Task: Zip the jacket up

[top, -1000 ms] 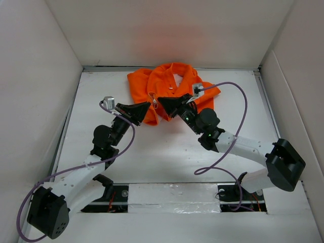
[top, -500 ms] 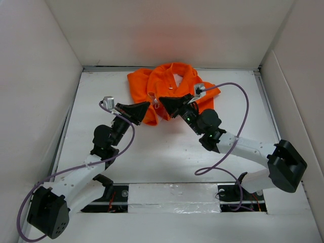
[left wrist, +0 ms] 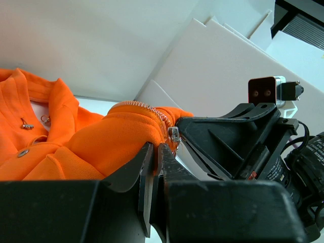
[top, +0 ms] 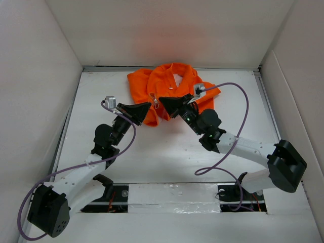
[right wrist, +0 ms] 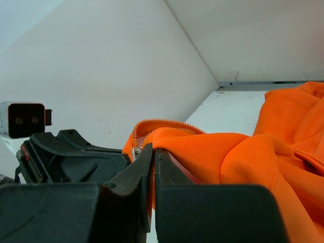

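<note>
Both pincers (left wrist: 156, 148) (right wrist: 153, 148) clamp bunched, fleecy orange jacket (top: 140, 83).

A: What colour is the jacket (top: 167, 91)?
B: Plain bright orange, no pattern. Its zipper (left wrist: 146, 107) teeth look pale, the pull (left wrist: 173, 135) silver, a snap (left wrist: 22, 153) grey metal.
A: And the surroundings?
B: A white worktop (top: 167, 152) and white walls (top: 167, 30). The left arm (top: 81, 174) and right arm (top: 248, 148) are white with black joints. The left gripper (left wrist: 157, 148) and right gripper (right wrist: 153, 149) have black jaws. Purple cables (top: 247, 107) trail from both wrists. Small green lights (top: 206, 135) glow on the right arm.
</note>
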Action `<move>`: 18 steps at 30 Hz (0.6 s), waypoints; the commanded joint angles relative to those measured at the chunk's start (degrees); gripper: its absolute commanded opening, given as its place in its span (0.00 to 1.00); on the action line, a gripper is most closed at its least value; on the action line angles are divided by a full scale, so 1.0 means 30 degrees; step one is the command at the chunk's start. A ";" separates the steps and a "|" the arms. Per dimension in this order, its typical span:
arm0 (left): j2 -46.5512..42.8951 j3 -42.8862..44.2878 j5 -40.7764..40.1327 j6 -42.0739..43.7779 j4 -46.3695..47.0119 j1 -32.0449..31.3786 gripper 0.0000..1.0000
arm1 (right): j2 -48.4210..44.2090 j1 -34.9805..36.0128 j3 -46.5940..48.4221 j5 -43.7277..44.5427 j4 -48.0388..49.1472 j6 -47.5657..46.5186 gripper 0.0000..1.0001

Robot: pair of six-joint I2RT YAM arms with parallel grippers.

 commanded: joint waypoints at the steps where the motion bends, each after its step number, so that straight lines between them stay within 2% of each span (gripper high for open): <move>1: -0.0294 0.0405 0.0388 -0.0012 0.1683 -0.0033 0.00 | -0.0231 0.0377 0.0629 -0.0175 0.1720 -0.0345 0.00; 18: -0.0851 0.0141 0.0007 0.0104 0.1772 -0.0033 0.00 | -0.0523 0.0377 0.0278 0.0235 0.1632 -0.0432 0.00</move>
